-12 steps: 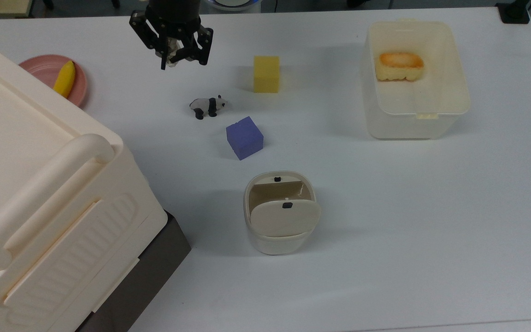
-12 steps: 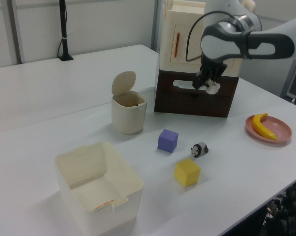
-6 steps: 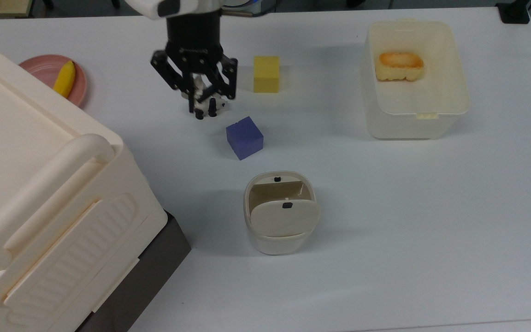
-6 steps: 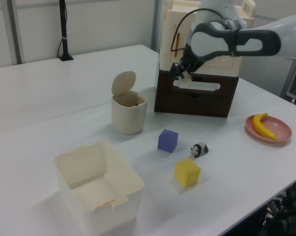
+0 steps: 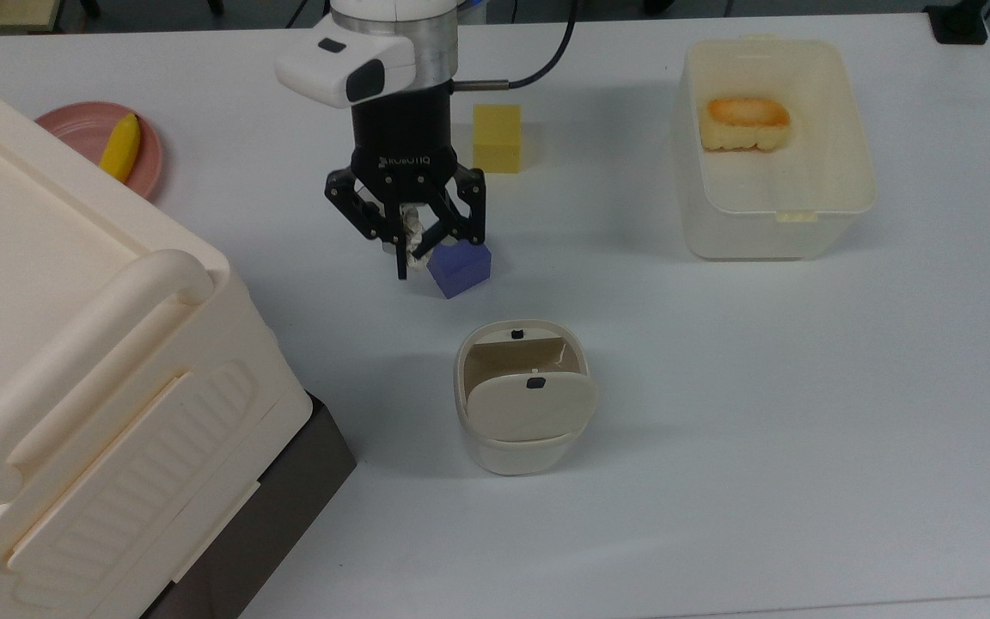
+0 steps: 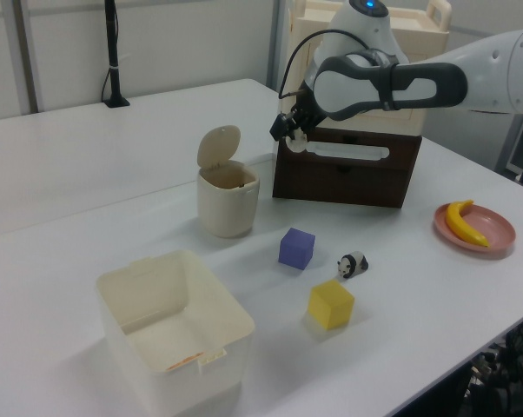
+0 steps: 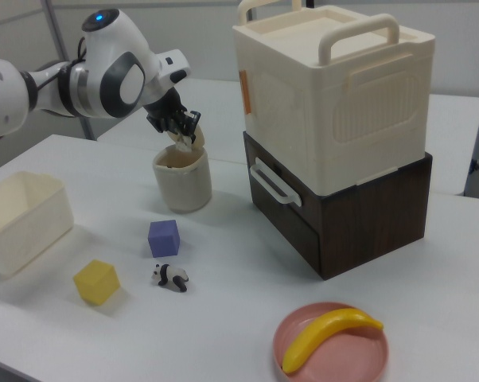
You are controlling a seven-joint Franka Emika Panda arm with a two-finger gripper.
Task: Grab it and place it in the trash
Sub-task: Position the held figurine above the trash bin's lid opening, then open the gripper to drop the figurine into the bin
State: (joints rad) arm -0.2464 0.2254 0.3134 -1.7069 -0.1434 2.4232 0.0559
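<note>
Jaws clenched on paper ball (image 5: 413, 234) above purple cube (image 5: 461, 267), nr bin (image 5: 521, 434).

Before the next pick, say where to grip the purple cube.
Come from above and pinch two opposite side faces of the purple cube: they are flat and parallel, it sits level, and nothing stands against it. Turn the wrist to its skew.

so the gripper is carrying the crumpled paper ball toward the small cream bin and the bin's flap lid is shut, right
Not quite: the small cream plastic bin has its flap lid tipped up and open, as the left view shows. The rest holds: the gripper is shut on the crumpled off-white paper ball, in the air near the bin.
</note>
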